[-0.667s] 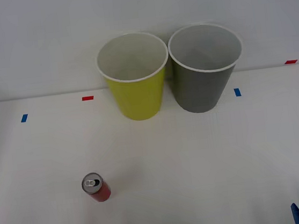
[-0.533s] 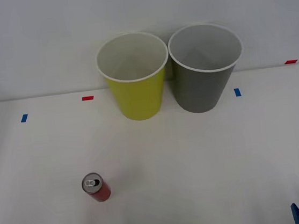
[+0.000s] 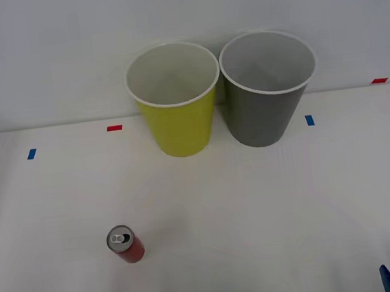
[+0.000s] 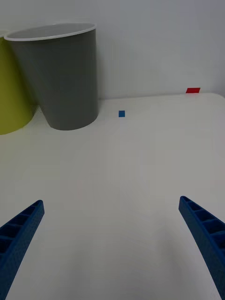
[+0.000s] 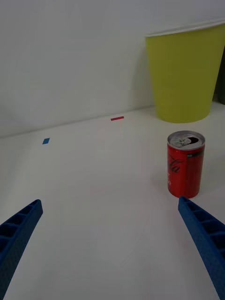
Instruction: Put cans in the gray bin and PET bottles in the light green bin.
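upright, the red can [image 3: 125, 245] stands, pull tab facing up.

Only readable thing: black Coca-Cola script running across the side of the red can [image 5: 186, 163], seen from the left wrist. Some tiny print on a dark patch just under the can's rim, too small to make out. Nothing legible anywhere else.

Glossy metal can [image 5: 186, 164], matt table [image 3: 272, 200]
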You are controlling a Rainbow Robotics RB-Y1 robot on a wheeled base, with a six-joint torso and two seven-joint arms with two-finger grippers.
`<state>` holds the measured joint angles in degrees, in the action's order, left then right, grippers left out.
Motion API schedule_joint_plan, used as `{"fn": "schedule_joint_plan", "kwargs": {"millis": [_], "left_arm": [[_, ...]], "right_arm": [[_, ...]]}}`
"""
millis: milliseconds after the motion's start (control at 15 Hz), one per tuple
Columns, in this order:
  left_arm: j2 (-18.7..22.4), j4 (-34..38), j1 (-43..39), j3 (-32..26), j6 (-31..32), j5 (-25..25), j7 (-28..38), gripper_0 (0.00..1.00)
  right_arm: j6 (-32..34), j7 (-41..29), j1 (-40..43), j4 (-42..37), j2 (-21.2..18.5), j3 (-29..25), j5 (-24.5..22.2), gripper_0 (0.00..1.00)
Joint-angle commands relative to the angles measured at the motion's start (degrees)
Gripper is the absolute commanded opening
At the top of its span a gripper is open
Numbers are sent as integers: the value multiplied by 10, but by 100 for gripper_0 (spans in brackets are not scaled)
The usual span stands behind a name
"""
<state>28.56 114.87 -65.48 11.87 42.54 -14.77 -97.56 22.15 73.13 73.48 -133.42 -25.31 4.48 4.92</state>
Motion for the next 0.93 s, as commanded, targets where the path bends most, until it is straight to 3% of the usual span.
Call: {"fn": "schedule_joint_plan", "kwargs": {"millis": [67, 933], "left_arm": [[0, 0, 0, 0, 0, 0, 0, 100], [0, 0, 0, 0, 0, 0, 0, 100]], "right_arm": [[0, 0, 0, 0, 0, 0, 0, 100], [0, 0, 0, 0, 0, 0, 0, 100]]}}
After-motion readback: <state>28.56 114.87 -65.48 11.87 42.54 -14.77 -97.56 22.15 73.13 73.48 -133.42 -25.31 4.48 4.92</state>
